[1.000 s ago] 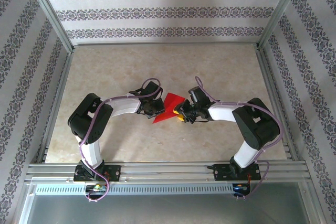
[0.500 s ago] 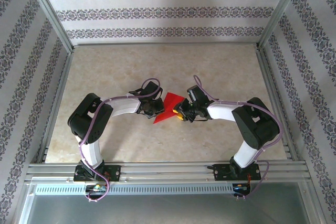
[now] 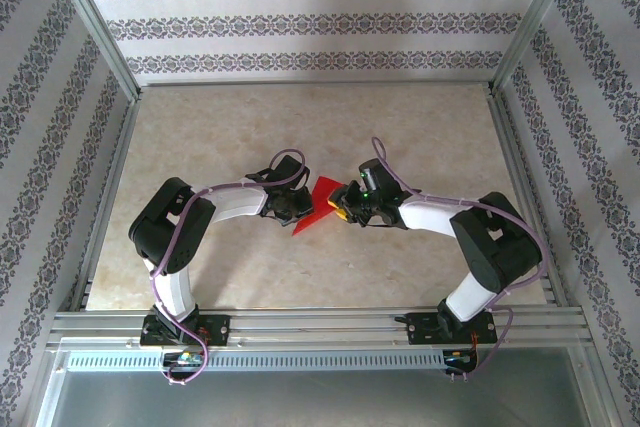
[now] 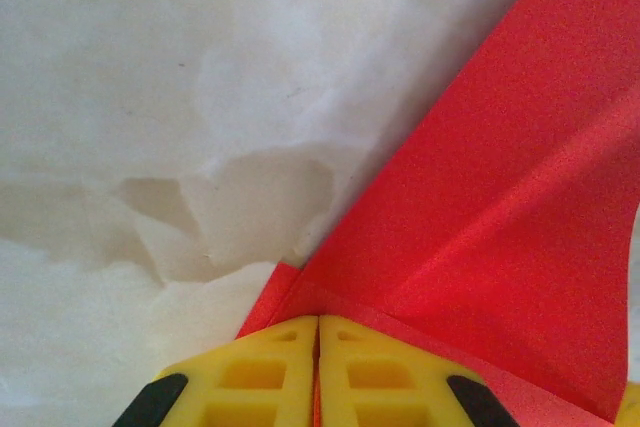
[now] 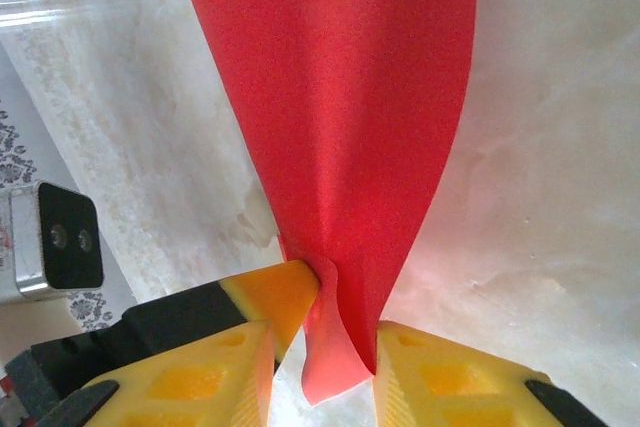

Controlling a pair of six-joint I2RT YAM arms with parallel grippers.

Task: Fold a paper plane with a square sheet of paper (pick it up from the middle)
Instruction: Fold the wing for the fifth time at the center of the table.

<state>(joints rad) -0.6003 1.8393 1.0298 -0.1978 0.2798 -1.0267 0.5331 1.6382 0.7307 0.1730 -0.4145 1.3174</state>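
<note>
**Right arm crowds onto the red sheet while the left holds as before**

Near the middle of the desk [image 3: 300, 127], the left gripper [image 3: 296, 209] sits where it was a second ago. In the left wrist view its yellow fingers [image 4: 270, 372] are pressed together on the near corner of the sheet of paper [image 3: 320, 197], which runs up and away from them with a crease across it.

The sheet spans the gap between the two grippers and looks narrower from above than before, because the right arm now covers more of it. The right gripper [image 3: 343, 213] has swung slightly toward the far edge. Its fingers [image 5: 440, 377] stand partly apart with a curled fold of the sheet between them, touching only one inner face.
</note>
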